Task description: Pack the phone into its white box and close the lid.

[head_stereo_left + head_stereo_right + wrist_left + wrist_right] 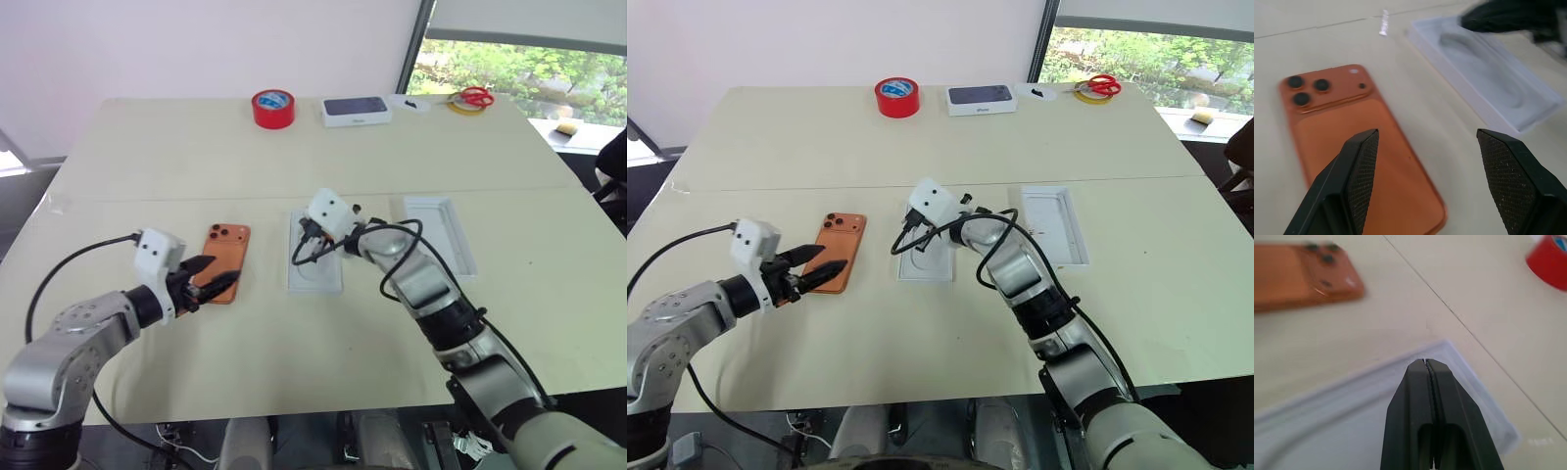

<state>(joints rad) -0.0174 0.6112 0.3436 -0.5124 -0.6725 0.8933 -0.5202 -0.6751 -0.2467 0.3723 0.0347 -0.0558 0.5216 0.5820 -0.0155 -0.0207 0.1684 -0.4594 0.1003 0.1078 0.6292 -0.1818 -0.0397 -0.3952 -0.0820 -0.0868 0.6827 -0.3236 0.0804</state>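
Observation:
The orange phone (229,257) lies back up on the table, with its camera block at the far end. My left gripper (215,274) is open, its fingers (1359,161) hovering over the phone's near end with nothing between them. The open white box (316,272) with an oval recess lies to the right of the phone. My right gripper (1426,363) is shut and empty, its tip over the box's far end. The white lid (443,235) lies hollow side up to the right of the box.
At the table's far side stand a red tape roll (273,108) and a closed white box with a dark top (357,111), with red scissors (476,96) further right. Black cables loop around my right wrist (392,257).

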